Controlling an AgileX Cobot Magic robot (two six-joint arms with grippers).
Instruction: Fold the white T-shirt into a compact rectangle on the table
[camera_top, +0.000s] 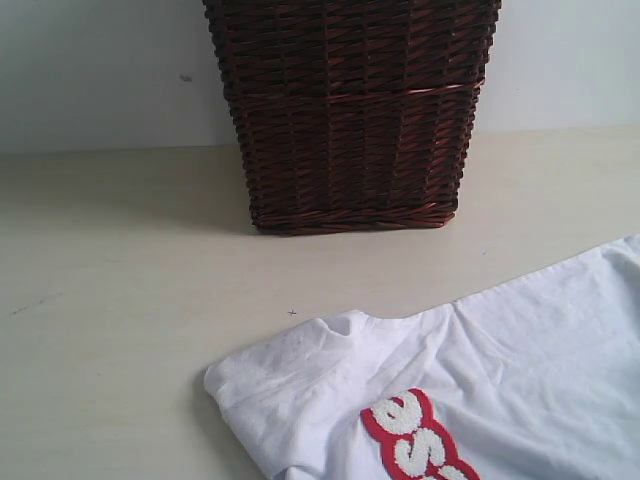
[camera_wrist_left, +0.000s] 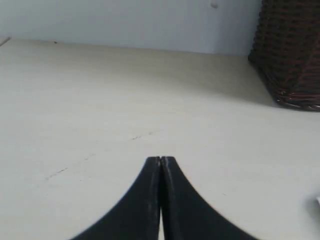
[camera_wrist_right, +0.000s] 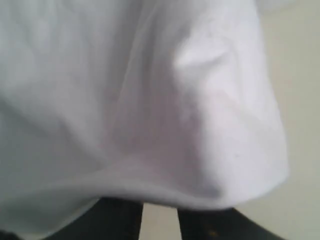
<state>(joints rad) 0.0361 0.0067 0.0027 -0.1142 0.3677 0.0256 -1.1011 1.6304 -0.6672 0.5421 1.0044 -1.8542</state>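
White T-shirt (camera_wrist_right: 150, 100) drapes over the right gripper (camera_wrist_right: 160, 215): fingers a bit apart, tips hid, so can't tell if it holds cloth. Best pinch just the edge & lift slow. Left gripper (camera_wrist_left: 160, 161) closed tight, empty, well above the table (camera_wrist_left: 75, 100); shirt lies on it near the basket (camera_top: 350, 110)

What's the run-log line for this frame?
white cotton T-shirt with red lettered band: lying on pale beige table | left gripper: shut, empty | right gripper: tips hidden by shirt, grip unclear | dark brown wicker basket: behind shirt
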